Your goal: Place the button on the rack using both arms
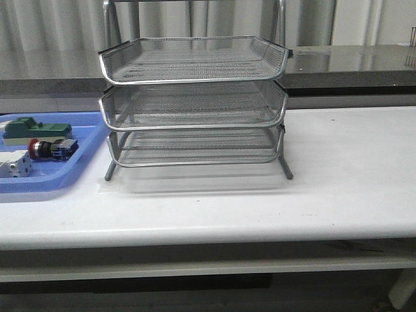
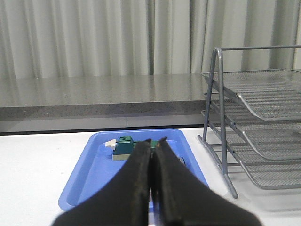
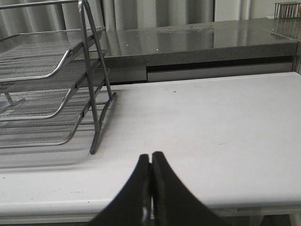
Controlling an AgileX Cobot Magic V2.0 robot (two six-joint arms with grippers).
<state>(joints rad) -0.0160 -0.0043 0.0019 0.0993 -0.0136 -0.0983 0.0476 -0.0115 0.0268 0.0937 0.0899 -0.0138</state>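
Front view: button (image 1: 51, 149) in blue tray (image 1: 84, 162); wrist views only: L tool (image 2: 154, 141), R tool (image 3: 150, 154) both pinched together.

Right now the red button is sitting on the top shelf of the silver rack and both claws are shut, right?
Not quite. The button is lying in the blue tray beside the rack, whose shelves look empty; the front view shows it. The left claw and right claw are indeed shut.

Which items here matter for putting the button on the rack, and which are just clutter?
For the job: button, rack, left tool, right tool.
Lying about: green block, white part, blue tray.
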